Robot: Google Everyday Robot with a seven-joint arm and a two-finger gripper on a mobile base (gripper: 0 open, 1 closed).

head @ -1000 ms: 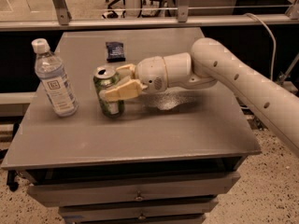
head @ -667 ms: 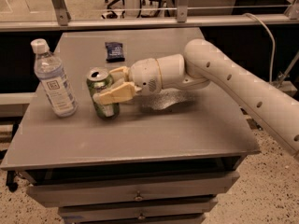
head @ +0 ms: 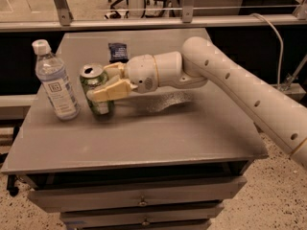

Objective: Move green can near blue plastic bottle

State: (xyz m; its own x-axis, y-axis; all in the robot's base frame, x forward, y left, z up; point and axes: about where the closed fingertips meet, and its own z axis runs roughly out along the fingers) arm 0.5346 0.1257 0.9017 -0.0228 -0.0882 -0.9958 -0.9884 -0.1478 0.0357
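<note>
Camera view has the gripper (head: 99, 83) with its fingers (head: 109, 92) clamped on the green can (head: 97, 102), upright at the counter (head: 144, 143) surface, just beside the blue plastic bottle (head: 55, 83) without touching. Best to release gently and withdraw rightward, nudging neither.
</note>
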